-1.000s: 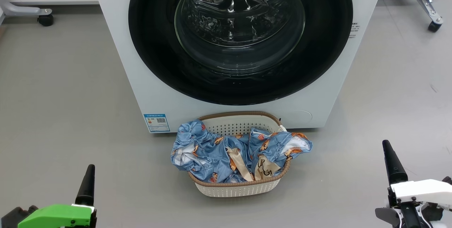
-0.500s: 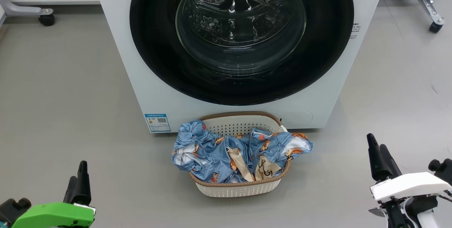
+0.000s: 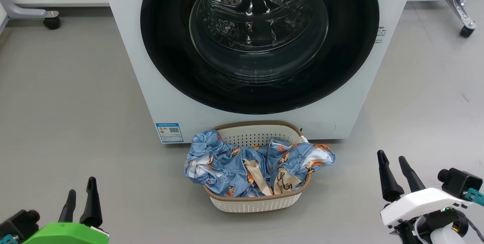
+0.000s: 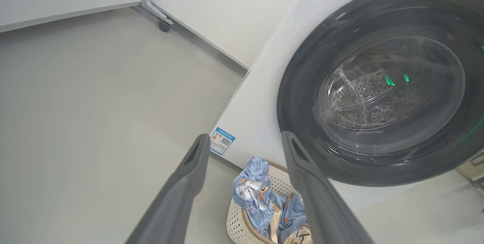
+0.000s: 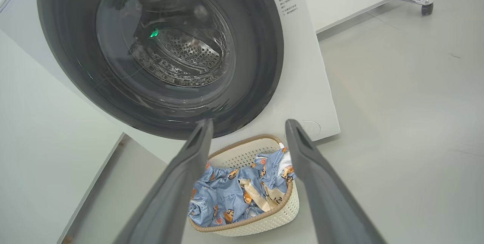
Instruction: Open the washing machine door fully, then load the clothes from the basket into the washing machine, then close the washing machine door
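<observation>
The white washing machine [image 3: 159,85] stands ahead with its round black-rimmed door [image 3: 166,58] closed flat against the front. On the floor before it sits the cream basket [image 3: 257,202], heaped with blue printed clothes [image 3: 227,164] that spill over its rim. My left gripper [image 3: 80,189] hangs open at the lower left, well left of the basket. At the lower right my right gripper [image 3: 391,162] is open too, with nothing between its fingers. Both wrist views look past open fingers at the door [image 4: 302,96] [image 5: 261,47], the basket [image 4: 236,221] [image 5: 264,219] and the clothes [image 4: 261,202] [image 5: 227,195].
Grey floor [image 3: 68,104] spreads on both sides of the machine. Castor legs of metal frames stand at the far left [image 3: 51,22] and far right [image 3: 467,30]. A small blue label [image 3: 169,132] sits low on the machine's front.
Both grippers have turned at the wrist, so two fingers of each now show side by side. The right gripper has shifted left. The camera has tilted slightly.
</observation>
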Tool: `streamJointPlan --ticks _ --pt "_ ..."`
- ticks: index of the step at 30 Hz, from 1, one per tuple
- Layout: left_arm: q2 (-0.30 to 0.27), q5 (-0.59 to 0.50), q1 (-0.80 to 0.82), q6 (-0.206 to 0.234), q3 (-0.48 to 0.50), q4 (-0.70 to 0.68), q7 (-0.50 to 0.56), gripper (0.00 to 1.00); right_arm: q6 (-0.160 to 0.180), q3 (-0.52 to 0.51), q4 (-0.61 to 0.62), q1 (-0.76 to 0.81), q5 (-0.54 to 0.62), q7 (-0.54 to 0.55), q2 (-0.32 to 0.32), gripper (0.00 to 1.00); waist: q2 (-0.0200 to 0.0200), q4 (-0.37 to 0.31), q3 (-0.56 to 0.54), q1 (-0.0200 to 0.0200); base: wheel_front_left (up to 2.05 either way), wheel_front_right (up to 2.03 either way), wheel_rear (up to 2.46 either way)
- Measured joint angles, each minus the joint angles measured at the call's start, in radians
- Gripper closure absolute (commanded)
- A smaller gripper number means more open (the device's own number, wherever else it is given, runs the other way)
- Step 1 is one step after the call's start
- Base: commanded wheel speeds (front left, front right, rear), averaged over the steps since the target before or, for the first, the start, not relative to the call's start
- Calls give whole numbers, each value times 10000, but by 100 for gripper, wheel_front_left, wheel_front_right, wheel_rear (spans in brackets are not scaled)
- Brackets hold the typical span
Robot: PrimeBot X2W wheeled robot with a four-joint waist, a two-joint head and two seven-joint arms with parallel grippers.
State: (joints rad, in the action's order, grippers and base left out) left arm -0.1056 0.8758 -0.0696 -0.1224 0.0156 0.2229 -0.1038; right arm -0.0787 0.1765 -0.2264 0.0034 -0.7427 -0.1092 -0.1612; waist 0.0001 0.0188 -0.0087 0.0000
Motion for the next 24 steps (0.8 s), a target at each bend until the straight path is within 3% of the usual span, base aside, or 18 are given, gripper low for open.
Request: streamJointPlan --ticks 24 --pt "-58 -4387 -447 102 52 -468 -777 0 297 1133 -368 -37 3866 -734 -387 0 0 19 -184 0 0 0 0"
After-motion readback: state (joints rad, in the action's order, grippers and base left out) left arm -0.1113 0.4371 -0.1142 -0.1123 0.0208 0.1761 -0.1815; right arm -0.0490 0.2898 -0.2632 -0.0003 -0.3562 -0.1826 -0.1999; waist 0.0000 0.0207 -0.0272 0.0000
